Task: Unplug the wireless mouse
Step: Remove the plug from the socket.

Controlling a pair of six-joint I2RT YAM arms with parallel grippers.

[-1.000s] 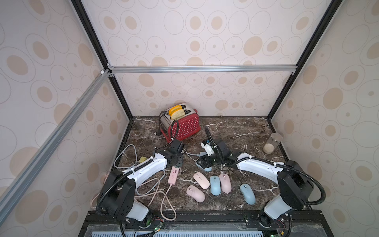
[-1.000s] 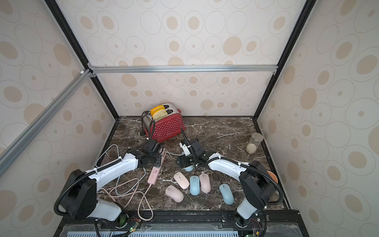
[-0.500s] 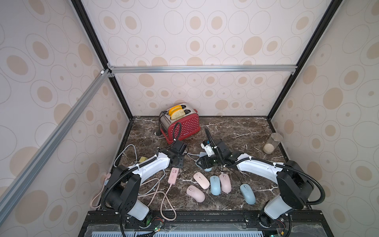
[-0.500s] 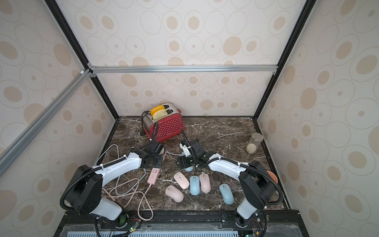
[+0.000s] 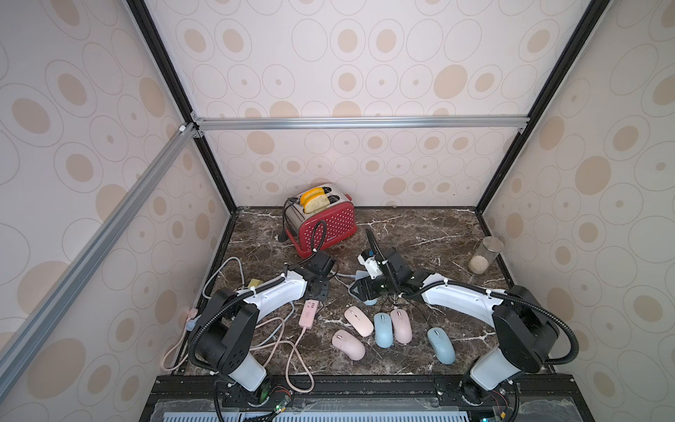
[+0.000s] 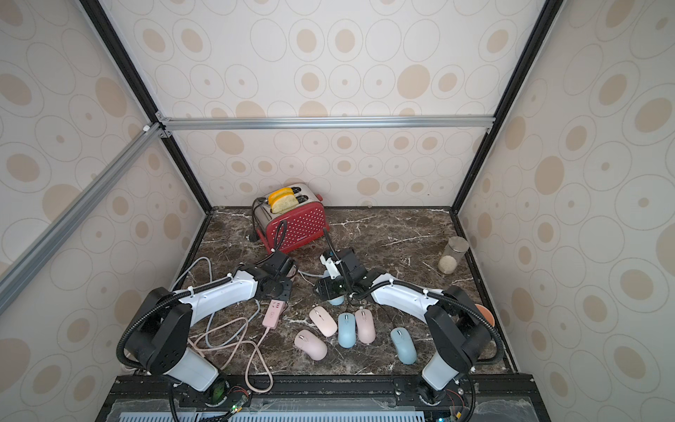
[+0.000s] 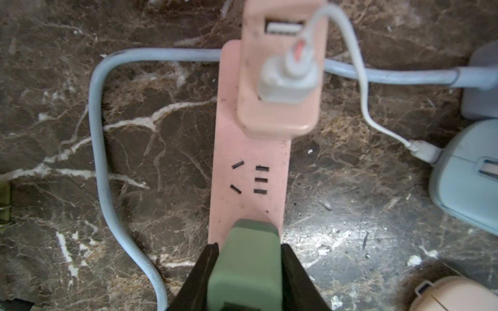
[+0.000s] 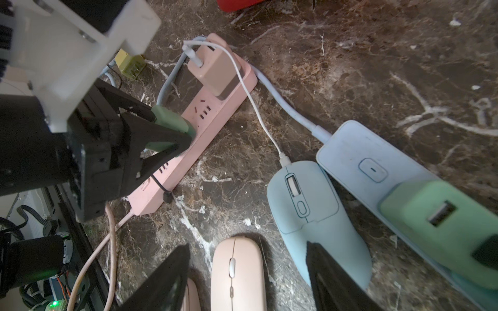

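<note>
A pale blue wireless mouse (image 8: 310, 210) lies on the marble with a white cable (image 8: 258, 113) plugged into its nose. The cable runs to a pink charger (image 8: 215, 70) standing in a pink power strip (image 8: 213, 126). My right gripper (image 8: 246, 243) hovers open over the blue mouse's tail and a pink mouse (image 8: 238, 272); it hides most of the blue mouse (image 5: 369, 301) in both top views. At the strip's (image 7: 250, 167) middle, my left gripper (image 7: 248, 247) is shut on a green plug (image 7: 246, 269), a finger against each side.
A blue power strip (image 8: 377, 172) with a green charger (image 8: 436, 215) lies beside the blue mouse. Several pink and blue mice (image 5: 383, 329) sit in front of the grippers. A red toaster (image 5: 321, 223) stands behind, a glass jar (image 5: 484, 255) far right, looped cables (image 5: 270, 336) at the left.
My left arm has edged right over the pink strip and its jaws have narrowed onto the green plug. The right arm has not moved.
</note>
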